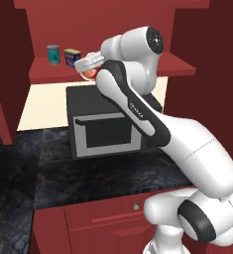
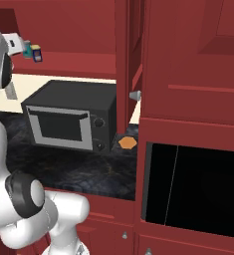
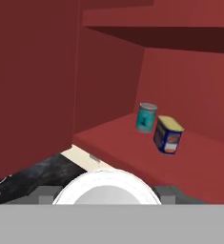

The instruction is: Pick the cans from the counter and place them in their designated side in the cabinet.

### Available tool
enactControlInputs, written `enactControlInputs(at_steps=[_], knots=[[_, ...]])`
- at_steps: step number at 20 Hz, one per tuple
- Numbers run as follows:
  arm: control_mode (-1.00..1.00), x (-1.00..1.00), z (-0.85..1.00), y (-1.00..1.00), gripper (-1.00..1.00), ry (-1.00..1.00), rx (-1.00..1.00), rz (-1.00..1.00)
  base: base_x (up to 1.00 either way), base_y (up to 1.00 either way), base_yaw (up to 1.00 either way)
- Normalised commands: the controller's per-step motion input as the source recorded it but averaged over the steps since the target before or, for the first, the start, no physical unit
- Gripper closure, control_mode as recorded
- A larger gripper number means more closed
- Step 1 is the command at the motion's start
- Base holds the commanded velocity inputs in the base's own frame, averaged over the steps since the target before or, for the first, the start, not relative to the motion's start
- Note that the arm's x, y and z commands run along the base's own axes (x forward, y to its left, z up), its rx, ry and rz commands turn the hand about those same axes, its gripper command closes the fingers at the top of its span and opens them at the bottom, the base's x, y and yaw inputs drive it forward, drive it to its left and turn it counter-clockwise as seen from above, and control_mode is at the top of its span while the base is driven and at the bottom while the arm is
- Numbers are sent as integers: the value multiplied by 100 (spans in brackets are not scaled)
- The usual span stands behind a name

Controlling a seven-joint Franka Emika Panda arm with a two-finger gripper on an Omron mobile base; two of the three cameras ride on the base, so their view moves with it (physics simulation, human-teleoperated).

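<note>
Three cans show around the dark red cabinet (image 1: 19,89), the landmark here, whose long shelf (image 1: 53,75) runs above the microwave (image 1: 105,126) and the black counter (image 1: 19,178). The microwave sits on the counter under the shelf's middle. The white arm (image 1: 138,109) reaches up to the shelf's front edge, above the microwave. Its gripper (image 1: 89,68) is part-open, jaws closed around the red can (image 1: 90,73), held just in front of the shelf lip. On the shelf's left part stand the teal can (image 1: 53,54) and, just right of it, the navy-blue can (image 1: 72,57), close together; from the hand view the navy one stands upright. A small orange object (image 2: 127,142) lies on the counter right of the microwave.
</note>
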Motion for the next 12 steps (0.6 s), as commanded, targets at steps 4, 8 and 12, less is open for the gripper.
enactControlInputs(at_steps=[4,8,12], knots=[[-100,23,0,12,100,0,-1,0,0,0,0],[-100,23,-1,10,100,0,-3,0,0,0,0],[-100,22,0,11,100,1,-2,0,0,0,0]])
